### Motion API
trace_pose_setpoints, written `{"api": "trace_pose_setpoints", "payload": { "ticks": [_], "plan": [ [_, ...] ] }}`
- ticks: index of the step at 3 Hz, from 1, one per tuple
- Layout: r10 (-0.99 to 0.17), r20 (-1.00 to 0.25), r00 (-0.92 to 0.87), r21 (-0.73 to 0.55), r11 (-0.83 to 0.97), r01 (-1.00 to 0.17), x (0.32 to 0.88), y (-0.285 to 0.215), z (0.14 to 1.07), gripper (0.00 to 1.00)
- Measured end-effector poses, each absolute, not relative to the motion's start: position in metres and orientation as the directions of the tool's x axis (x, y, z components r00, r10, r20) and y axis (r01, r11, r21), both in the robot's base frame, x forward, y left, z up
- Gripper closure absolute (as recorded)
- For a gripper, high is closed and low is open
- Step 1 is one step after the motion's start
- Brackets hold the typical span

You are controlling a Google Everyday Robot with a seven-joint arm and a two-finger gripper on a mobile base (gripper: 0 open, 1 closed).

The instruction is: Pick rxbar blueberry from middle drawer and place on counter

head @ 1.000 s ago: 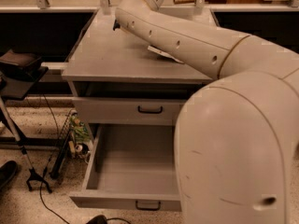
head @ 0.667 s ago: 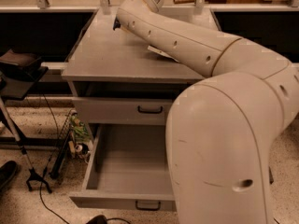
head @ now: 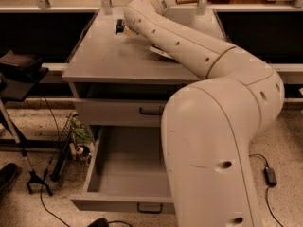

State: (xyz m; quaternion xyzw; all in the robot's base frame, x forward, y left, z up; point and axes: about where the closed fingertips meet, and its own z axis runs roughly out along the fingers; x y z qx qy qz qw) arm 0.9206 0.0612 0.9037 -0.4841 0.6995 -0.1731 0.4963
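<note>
The gripper (head: 120, 26) hangs over the bench's (head: 106, 60) far end, likely to set down; its grip cannot be told. The middle drawer (head: 128, 171) stands open below.

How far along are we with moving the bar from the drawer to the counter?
Done: the middle drawer stands open, its visible floor bare. In hand: the gripper is over the counter, near its far left corner; something dark sits at its tip, but whether that is the bar I cannot tell. Left: seeing the bar laid on the counter and drawing the arm back.
</note>
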Motion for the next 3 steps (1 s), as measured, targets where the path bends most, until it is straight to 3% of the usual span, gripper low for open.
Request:
{"api": "trace_pose_setpoints", "payload": {
  "ticks": [2, 3],
  "plan": [
    [-0.837, -0.547, -0.035, -0.697, 0.478, -0.535, 0.925, 0.045, 0.901, 0.11],
    [-0.832, -0.553, -0.037, -0.679, 0.476, -0.559, 0.921, 0.038, 0.904, 0.00]
  ]
}}
